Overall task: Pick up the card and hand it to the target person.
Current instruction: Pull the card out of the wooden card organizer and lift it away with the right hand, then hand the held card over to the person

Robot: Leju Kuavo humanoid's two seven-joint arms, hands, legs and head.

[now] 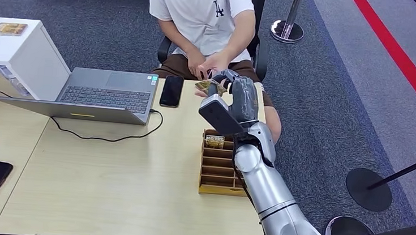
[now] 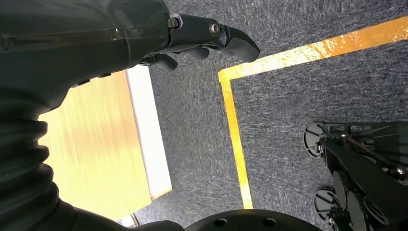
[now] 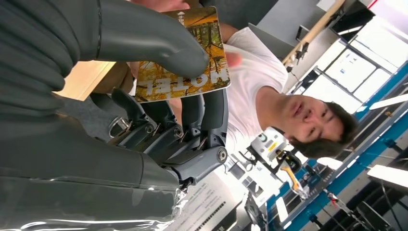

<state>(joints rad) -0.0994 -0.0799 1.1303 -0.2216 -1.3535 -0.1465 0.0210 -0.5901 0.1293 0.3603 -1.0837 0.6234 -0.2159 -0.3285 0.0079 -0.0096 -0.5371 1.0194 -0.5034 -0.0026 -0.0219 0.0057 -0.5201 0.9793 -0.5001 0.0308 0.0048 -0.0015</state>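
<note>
Right hand (image 1: 231, 94) pinches card (image 3: 185, 57) between thumb and fingers; person's hand (image 1: 213, 67) touches card's far edge. Left hand (image 2: 202, 41) empty, fingers loosely curled, above carpet (image 2: 288, 106).

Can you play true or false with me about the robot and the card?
1. The right hand holds the card. True.
2. The laptop is closed. False: it lies open on the table.
3. The person's hand is at the card. True.
4. The left hand holds a phone. False: it holds nothing and hangs over the carpet.
5. The wooden organizer still has a card in it. True: one sits in its far slot.
</note>
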